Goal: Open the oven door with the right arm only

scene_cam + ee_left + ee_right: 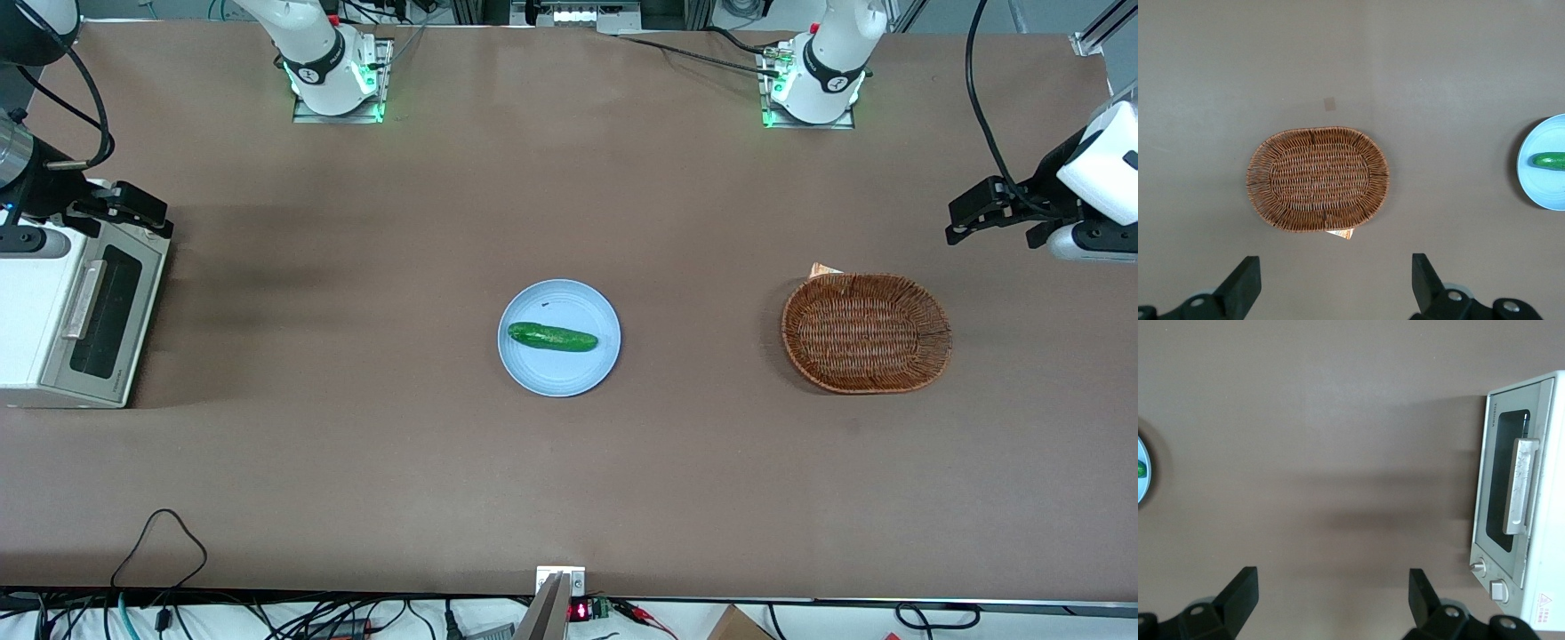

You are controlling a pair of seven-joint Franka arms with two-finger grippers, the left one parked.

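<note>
Silver-grey, the oven door (105,313) stood closed while the end effector (133,210) hovered above the oven's farther corner, fingers apart.

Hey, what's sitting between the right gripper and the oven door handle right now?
Nothing. In the right wrist view the open gripper hangs over bare brown table, and only that empty surface separates it from the silver handle on the closed oven door.
</note>
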